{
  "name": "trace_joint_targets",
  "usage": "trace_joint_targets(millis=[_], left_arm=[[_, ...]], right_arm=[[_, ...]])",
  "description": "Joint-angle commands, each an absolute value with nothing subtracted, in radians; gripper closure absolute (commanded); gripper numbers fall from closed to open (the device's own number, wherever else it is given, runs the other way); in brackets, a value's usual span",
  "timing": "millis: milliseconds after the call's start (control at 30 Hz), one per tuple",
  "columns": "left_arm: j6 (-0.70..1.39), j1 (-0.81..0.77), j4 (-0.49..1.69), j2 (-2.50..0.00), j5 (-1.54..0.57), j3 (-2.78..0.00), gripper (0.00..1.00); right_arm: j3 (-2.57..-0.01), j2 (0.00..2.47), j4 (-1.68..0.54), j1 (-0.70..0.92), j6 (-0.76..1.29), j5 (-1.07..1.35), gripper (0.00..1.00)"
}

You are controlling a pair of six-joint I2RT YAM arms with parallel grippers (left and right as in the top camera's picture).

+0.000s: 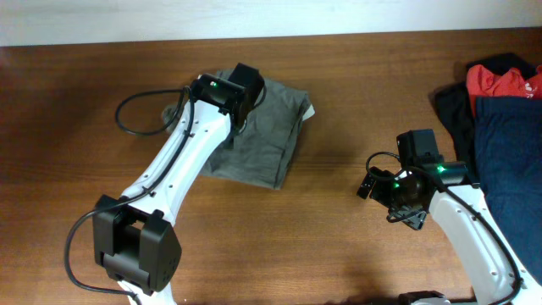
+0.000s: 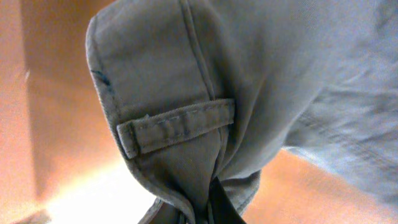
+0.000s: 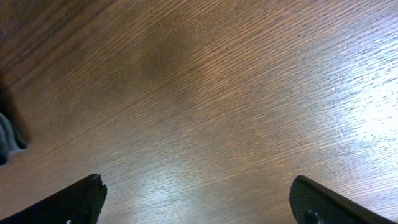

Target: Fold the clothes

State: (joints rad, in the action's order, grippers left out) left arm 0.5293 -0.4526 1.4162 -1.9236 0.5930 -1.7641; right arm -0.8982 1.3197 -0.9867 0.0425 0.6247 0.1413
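The left pincer (image 2: 198,208) is clamped on a gathered fold of the grey-olive shorts (image 1: 273,135). The wrist view shows the cloth bunching into its tips, just below a belt loop (image 2: 174,127) on the waistband. From overhead, that grip sits at the far left corner of the shorts, which lie on the table (image 1: 356,68) as a compact, roughly rectangular bundle, seemingly doubled over once already. A scrap of white, probably the inner label (image 1: 312,110), peeks out at their far right edge.

The right pincer (image 3: 196,202) hangs well to the right of the shorts, jaws spread wide over bare wood, holding nothing. Further right again, a navy garment (image 1: 508,161) and a red garment (image 1: 500,80) lie heaped together, no part of this job.

By my reading, the step in hand is a fold of the waistband end: corner taken, carry well under way. The next move calls for laying that corner down square before letting go. A one-corner pull may skew the cloth, so the right pincer could usefully come in to pin the other corner.
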Motion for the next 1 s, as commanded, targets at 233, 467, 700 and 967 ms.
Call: trace_joint_targets(millis=[233, 467, 700, 967], left_arm=[[0.693, -0.384, 1.585, -1.842, 0.617, -1.782, 0.99], [0.692, -0.366, 1.582, -1.797, 0.617, -1.785, 0.99], [0.692, -0.417, 1.467, -1.798, 0.599, -1.787, 0.99], [0.684, -0.492, 1.184, -1.809, 0.509, -1.787, 0.99]], right_arm=[[-0.895, 1.32, -0.986, 0.039, 0.63, 0.147, 0.01], [-0.895, 1.32, -0.986, 0.039, 0.63, 0.147, 0.01], [-0.895, 1.32, -0.986, 0.039, 0.629, 0.147, 0.01], [-0.895, 1.32, -0.986, 0.039, 0.63, 0.147, 0.02]])
